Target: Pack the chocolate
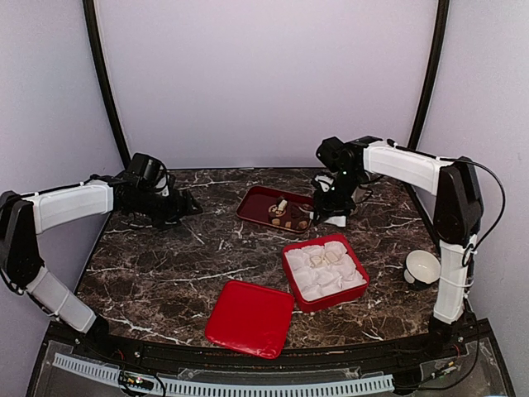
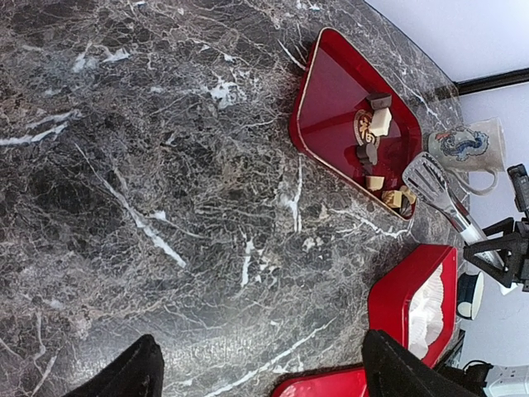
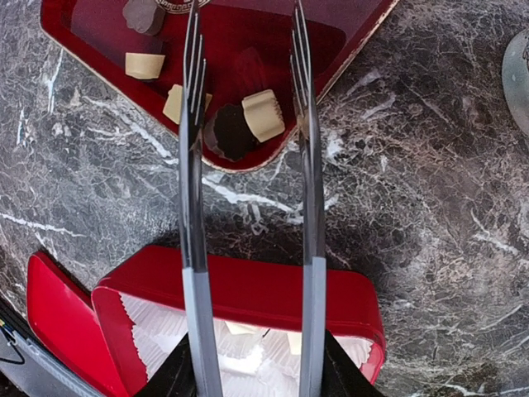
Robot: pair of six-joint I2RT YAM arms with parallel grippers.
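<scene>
Holding metal tongs [image 3: 248, 165] in my right gripper [image 1: 335, 201], jaws clamped on their handle, I see the two tong tips apart above the near corner of the dark red tray [image 3: 347, 50], where the chocolate [image 3: 246, 122] lies in brown and tan lumps. My left gripper [image 1: 178, 207] hangs over bare marble tabletop [image 1: 165, 273] at far left, jaws apart. Nearer sit the red box [image 1: 355, 289] lined with white paper cups [image 1: 324, 269], its lid [image 1: 250, 318] and a white cup.

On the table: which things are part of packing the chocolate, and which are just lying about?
Part of the job: chocolates, dark red tray, red box with paper cups, red lid, tongs in right pincer.
Lying about: patterned mug, white cup.
</scene>
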